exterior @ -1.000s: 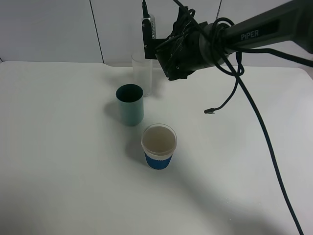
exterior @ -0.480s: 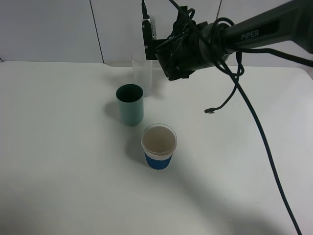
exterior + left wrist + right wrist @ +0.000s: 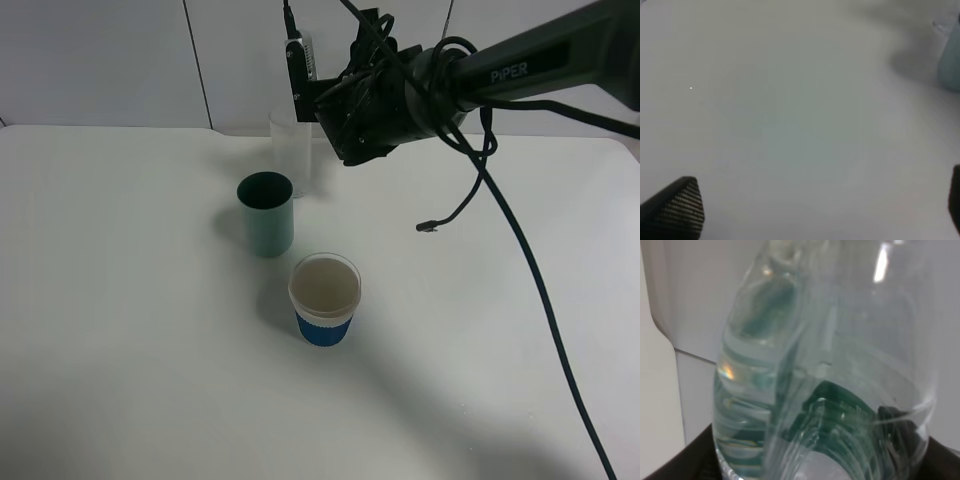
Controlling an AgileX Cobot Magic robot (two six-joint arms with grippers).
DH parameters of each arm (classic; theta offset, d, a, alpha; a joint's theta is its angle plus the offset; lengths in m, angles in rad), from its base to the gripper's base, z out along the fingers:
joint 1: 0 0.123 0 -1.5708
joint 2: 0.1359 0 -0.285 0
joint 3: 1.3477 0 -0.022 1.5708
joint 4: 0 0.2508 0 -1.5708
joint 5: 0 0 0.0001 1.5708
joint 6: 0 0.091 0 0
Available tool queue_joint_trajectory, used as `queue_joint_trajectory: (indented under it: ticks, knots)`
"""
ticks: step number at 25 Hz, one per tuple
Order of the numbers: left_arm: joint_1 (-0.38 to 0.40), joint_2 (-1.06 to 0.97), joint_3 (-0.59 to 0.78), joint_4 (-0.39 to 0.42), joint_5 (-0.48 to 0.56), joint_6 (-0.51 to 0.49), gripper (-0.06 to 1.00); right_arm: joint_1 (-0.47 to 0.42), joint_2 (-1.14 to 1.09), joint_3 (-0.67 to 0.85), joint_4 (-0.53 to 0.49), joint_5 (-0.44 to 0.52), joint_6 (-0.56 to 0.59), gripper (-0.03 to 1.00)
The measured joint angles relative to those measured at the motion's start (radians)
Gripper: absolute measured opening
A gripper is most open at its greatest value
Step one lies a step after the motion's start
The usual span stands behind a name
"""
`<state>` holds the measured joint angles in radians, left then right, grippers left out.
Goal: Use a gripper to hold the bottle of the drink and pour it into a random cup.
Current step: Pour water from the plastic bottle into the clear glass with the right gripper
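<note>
The bottle of the drink (image 3: 306,52) is lifted at the back of the table, just above the clear cup (image 3: 291,150). My right gripper (image 3: 377,82) is shut on it, and the black arm reaches in from the right. In the right wrist view the bottle (image 3: 820,380) fills the picture, clear with a dark green label, with liquid inside. My left gripper (image 3: 815,202) hangs open over bare white table, its fingertips (image 3: 677,205) wide apart. It does not appear in the exterior view.
A teal cup (image 3: 265,212) stands in front of the clear cup, and its edge (image 3: 951,65) shows in the left wrist view. A white paper cup with a blue sleeve (image 3: 324,298) stands nearer the front. A loose black cable (image 3: 470,200) dangles from the right arm.
The right gripper has barely moved with the bottle, staying above the clear cup. The cups have not moved.
</note>
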<state>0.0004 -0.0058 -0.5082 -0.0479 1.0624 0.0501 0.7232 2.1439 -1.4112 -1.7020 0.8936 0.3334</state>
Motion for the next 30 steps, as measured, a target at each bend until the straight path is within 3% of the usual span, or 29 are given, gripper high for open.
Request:
queue_joint_trajectory:
  ticks: [30]
  knots:
    - [0.0,0.0,0.0,0.0,0.0,0.0,0.99,0.0,0.0,0.0,-0.002,0.007,-0.045,0.56]
